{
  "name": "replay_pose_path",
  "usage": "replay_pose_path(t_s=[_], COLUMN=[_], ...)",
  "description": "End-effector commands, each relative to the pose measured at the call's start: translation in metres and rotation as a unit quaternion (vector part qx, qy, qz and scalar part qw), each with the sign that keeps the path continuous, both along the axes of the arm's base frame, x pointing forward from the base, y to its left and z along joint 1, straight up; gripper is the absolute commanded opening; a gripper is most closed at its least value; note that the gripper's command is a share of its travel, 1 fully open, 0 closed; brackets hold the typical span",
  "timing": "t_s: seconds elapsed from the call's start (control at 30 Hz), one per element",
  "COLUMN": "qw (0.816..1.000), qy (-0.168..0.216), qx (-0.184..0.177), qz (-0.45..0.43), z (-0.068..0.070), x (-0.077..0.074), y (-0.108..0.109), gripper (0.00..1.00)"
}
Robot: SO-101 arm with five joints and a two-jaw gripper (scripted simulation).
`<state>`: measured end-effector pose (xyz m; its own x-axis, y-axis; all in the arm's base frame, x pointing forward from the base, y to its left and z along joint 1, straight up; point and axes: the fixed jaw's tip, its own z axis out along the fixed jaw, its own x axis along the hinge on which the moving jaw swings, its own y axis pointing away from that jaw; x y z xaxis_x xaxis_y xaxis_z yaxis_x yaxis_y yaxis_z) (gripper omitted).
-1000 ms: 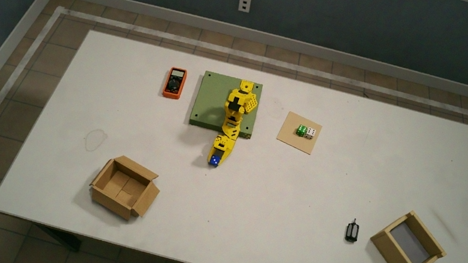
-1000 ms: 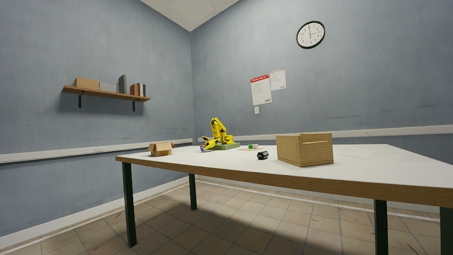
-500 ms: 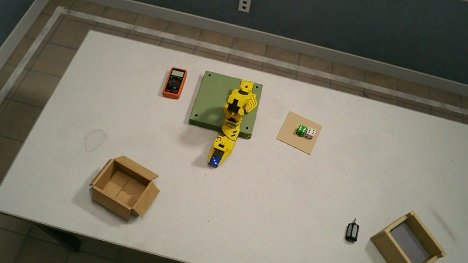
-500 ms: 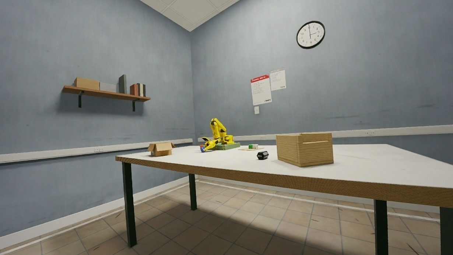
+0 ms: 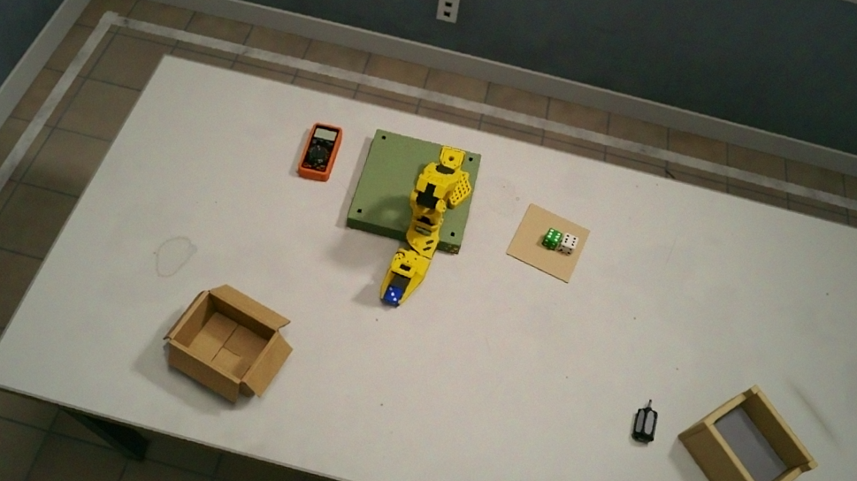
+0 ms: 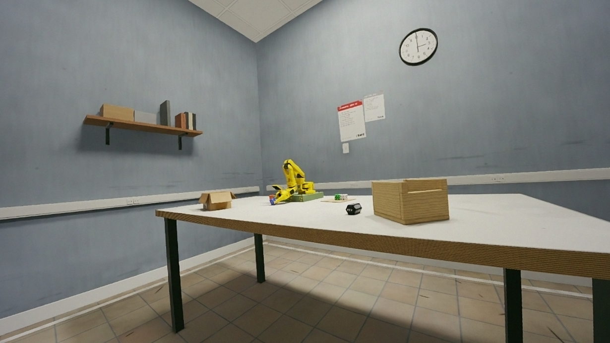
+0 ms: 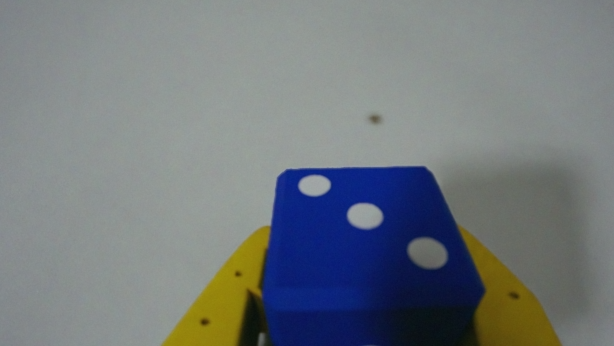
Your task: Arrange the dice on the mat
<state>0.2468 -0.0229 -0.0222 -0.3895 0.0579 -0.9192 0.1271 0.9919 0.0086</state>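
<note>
White table [image 5: 466,414] [image 6: 481,217], with open surface between my gripper [image 5: 392,297] [image 6: 273,201] [image 7: 370,280] and its lower edge in the top view. Fingers parted only by the blue die's [image 5: 392,294] [image 6: 272,201] [image 7: 365,235] width, closed on it. Right of centre, green die [image 5: 551,238] [image 6: 337,197] and white die [image 5: 568,243] [image 6: 344,197] sit side by side on the tan mat [image 5: 528,245] [image 6: 326,200], inside its edges. Exterior view: blue die low, left of the mat. Wrist view: three pips on the die's broad face, bottom centre, my yellow fingers either side.
</note>
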Motion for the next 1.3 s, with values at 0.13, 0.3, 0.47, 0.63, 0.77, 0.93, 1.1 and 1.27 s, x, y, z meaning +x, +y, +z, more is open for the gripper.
replay_pose_path(t_s=[0.13,0.3,0.47,0.63,0.77,0.93,1.1,1.27], qw=[1.000,1.000,1.000,1.000,1.000,1.000,1.000,1.000], qy=[-0.002,-0.002,-0.002,-0.002,-0.002,-0.002,-0.002,-0.002], qx=[-0.004,-0.004,-0.004,-0.004,-0.004,-0.004,-0.004,-0.004], qz=[-0.004,-0.004,-0.004,-0.004,-0.004,-0.004,-0.004,-0.004], z=[-0.0014,-0.0015,-0.0016,-0.0020,-0.0022,-0.0022,-0.0022,-0.0022], x=[-0.0003,-0.0003,-0.0003,-0.0003,-0.0003,-0.0003,-0.0003,-0.0003], y=[-0.0028,-0.0028,-0.0028,-0.0028,-0.0028,-0.0028,-0.0028,-0.0028], gripper=[0.00,0.00,0.00,0.00,0.00,0.00,0.08,0.16])
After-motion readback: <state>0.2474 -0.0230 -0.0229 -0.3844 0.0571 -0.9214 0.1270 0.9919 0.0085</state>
